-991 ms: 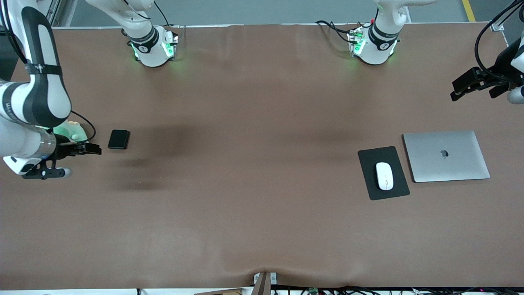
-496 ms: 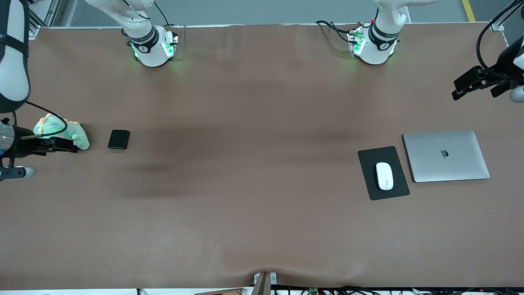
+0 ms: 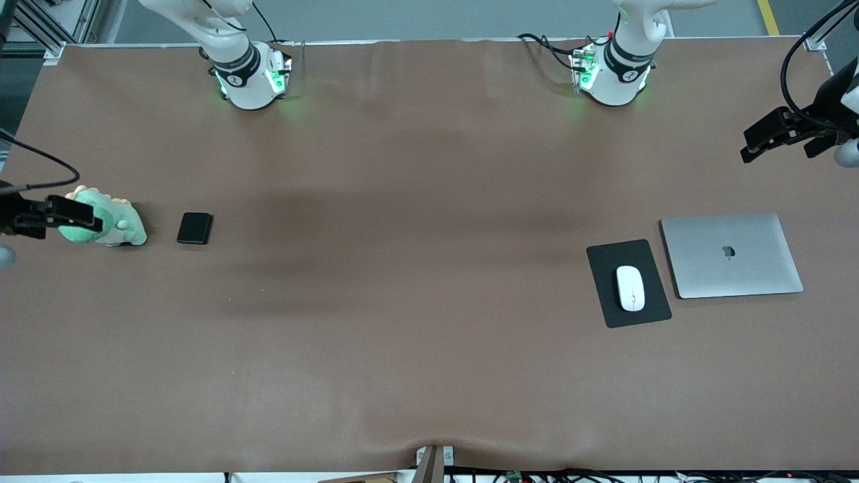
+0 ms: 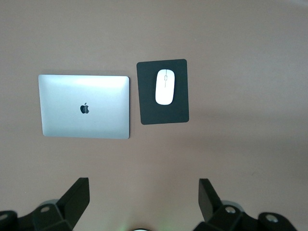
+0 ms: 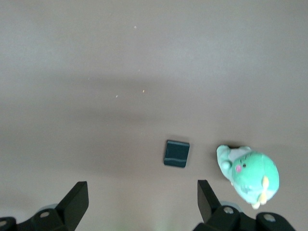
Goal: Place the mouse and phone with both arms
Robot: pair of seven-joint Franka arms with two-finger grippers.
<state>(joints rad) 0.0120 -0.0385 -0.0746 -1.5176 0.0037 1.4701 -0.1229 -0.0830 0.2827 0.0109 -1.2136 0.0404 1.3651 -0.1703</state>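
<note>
The white mouse (image 3: 631, 288) lies on a black pad (image 3: 612, 258) beside a closed laptop, toward the left arm's end of the table. It also shows in the left wrist view (image 4: 165, 87). The black phone (image 3: 194, 228) lies flat toward the right arm's end, beside a green plush toy. It also shows in the right wrist view (image 5: 176, 153). My right gripper (image 3: 84, 215) is open and empty, high over the plush toy at the table's end. My left gripper (image 3: 745, 149) is open and empty, high over bare table at the left arm's end.
A closed silver laptop (image 3: 731, 255) lies beside the pad, toward the left arm's end. A green plush toy (image 3: 117, 227) sits beside the phone, toward the right arm's end. The brown table top (image 3: 416, 268) stretches between the two groups.
My right arm has drawn back from beside the phone toward the table's end, uncovering the plush toy. My left gripper has barely shifted. The phone and the mouse have not moved.
</note>
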